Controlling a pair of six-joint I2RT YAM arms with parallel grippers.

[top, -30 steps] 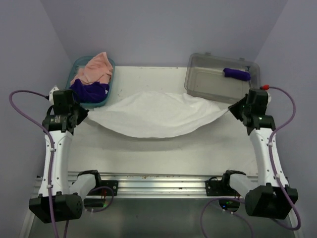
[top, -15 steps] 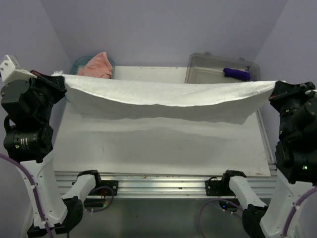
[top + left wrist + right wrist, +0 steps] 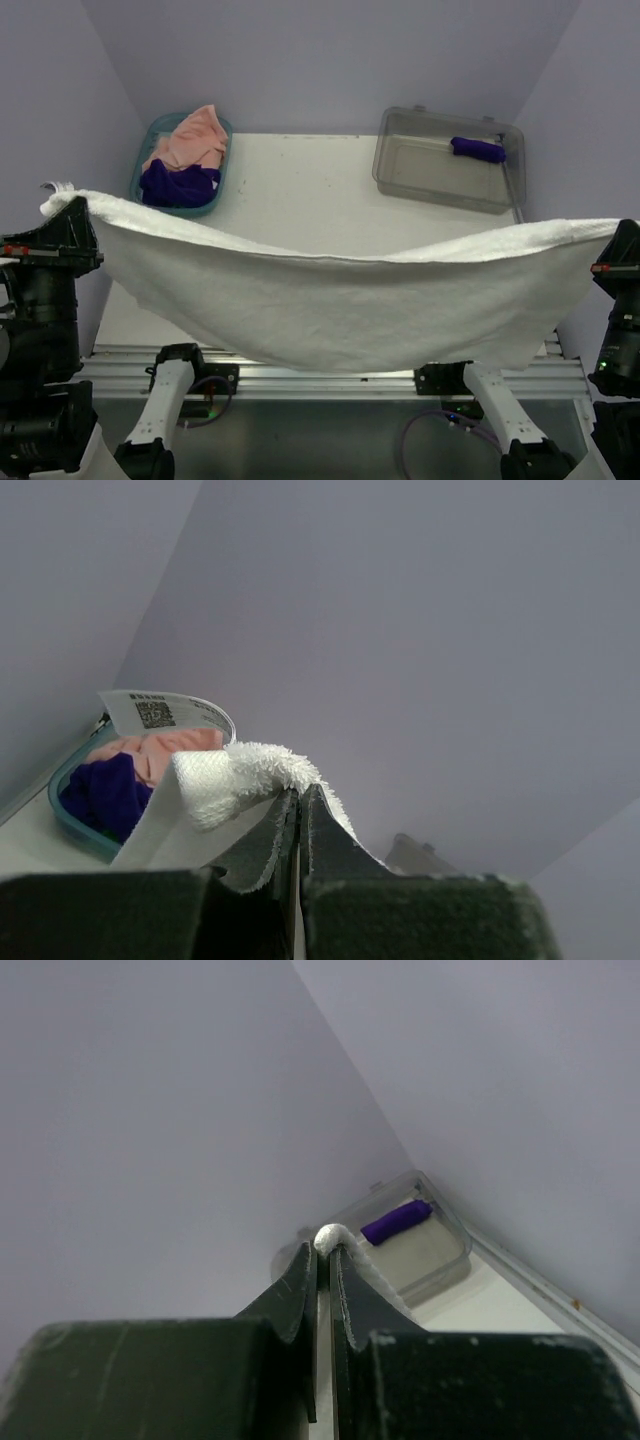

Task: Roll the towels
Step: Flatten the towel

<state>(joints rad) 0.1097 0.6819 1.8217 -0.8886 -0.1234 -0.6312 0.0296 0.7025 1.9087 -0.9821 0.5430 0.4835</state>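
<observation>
Left tool (image 3: 300, 798): fingers pressed together on one corner of the white towel (image 3: 340, 300), raised at the far left. A printed label (image 3: 165, 712) sticks up from that corner.

Teal basket (image 3: 137, 175): rear left of the desk (image 3: 300, 190). Holds a crumpled peach-pink towel (image 3: 195, 140) and, in front of it, a dark purple towel (image 3: 180, 183), also loose.

White towel: unrolled and hung in the air between both tools. Top edge sags at the middle. In the top view the lower edge droops across the desk's near edge. Well apart from both containers.

Clear grey bin (image 3: 400, 165): rear right of the desk. Contains one purple roll (image 3: 477, 149) lying along its far side.

Right tool (image 3: 325, 1250): fingers closed on the opposite towel corner, raised at the far right.
</observation>
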